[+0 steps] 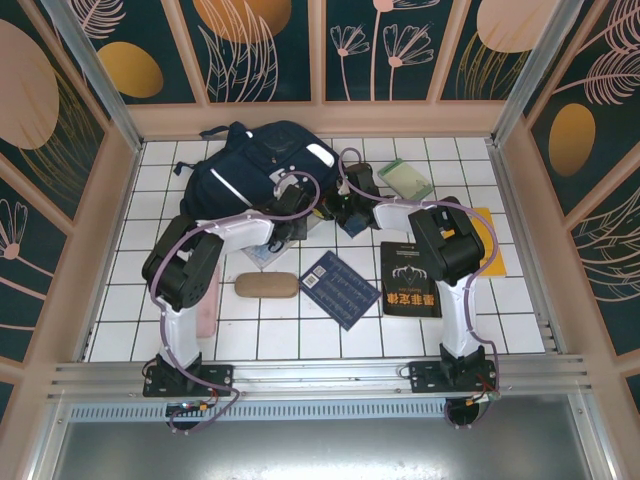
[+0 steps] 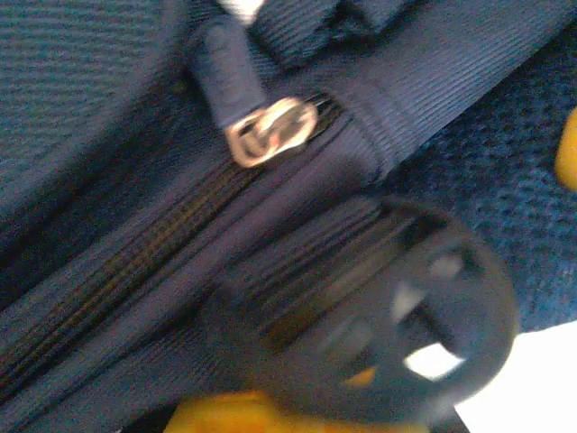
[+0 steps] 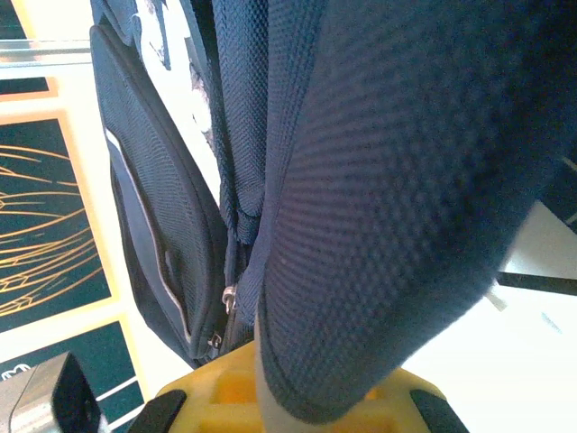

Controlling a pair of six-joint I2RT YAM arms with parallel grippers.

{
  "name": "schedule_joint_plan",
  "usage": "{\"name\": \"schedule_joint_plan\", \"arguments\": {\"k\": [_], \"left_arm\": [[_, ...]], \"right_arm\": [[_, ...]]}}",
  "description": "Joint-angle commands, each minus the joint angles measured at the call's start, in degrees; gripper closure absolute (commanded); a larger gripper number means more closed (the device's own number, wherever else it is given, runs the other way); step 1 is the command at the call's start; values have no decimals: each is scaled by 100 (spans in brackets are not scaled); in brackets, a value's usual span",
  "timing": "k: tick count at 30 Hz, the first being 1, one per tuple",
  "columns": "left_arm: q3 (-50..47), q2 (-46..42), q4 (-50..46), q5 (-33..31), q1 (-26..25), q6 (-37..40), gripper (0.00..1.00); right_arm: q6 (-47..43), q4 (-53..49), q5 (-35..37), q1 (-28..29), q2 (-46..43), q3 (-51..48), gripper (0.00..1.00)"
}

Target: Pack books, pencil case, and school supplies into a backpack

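Backpack (image 1: 250, 160) lies against both grippers, mostly to their left. Left gripper (image 1: 288, 203) is closed tight, its finger (image 2: 388, 307) pressed on the fabric just below the gold-coloured zip pull (image 2: 270, 131), a detail its wrist camera gives. Right gripper (image 3: 297, 410) is clamped on 1 padded strap (image 3: 379, 198). From above, books (image 1: 410, 278) lie mostly in front of it.

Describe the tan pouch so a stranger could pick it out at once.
Start at the big navy backpack at the far side of the white tiled table. Come toward the near edge: the tan pouch lies on the tiles, left of a tilted navy book. It alone is rounded, oblong and unprinted; its neighbours are flat printed books.
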Motion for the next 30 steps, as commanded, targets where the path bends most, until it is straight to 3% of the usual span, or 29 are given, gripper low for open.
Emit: {"name": "schedule_joint_plan", "arguments": {"k": [1, 8, 18, 24, 26, 28, 30], "left_arm": [[-349, -494, -616, -557, 97, -179, 100], [-1124, -1191, -953, -812, 186, -289, 100], [-2071, -2342, -1392, -729, 822, -290, 100], [-2048, -2745, -811, 533, 827, 398, 100], [-1910, -2747, -672, 950, 797, 498, 100], [-1754, -2707, -552, 1249, 724, 564, 100], [-1607, -2643, -472, 1423, 626, 592, 100]], "right_arm": [[-196, 34, 44, -224, -206, 56, 100], [-397, -157, 120, -490, -188, 218, 100], [-669, -475, 137, -999, -99, 629, 100], [-1107, -1109, 241, -1144, 240, 1390, 100], [-1169, -1264, 272, -1169, 255, 1509, 83], [-1203, -1371, 365, -1171, 166, 1484, 59], [-1240, -1483, 521, -1133, -29, 1334, 49]]}}
